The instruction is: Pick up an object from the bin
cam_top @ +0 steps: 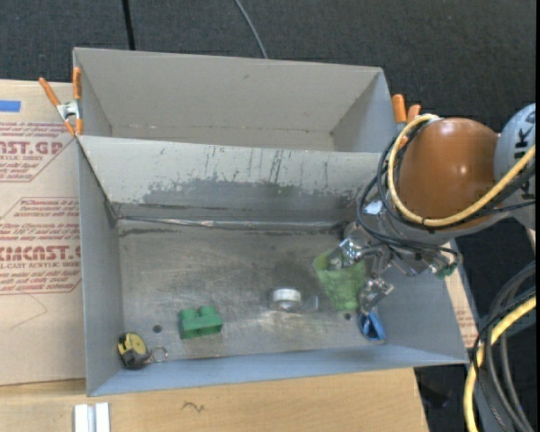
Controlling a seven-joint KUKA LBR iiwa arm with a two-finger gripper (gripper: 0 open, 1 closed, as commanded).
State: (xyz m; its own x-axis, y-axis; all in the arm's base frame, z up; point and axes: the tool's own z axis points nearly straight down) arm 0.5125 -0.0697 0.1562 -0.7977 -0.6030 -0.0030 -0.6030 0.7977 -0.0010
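Camera view: green lump point(338, 282), silver disc point(286, 299) near hand point(364, 277)

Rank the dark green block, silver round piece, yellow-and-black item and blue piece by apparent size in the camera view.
1. dark green block
2. silver round piece and yellow-and-black item: they look about alike, so no ranking between them
3. blue piece, smallest as it shows

One cam, set high over the bin point(99, 241), looking down w/ a tilt toward its far wall. That wall shows broad at frame top; near rim runs along the bottom. Mid range, all four corners fit in. Arm point(445, 174) enters over the right edge, looming large.
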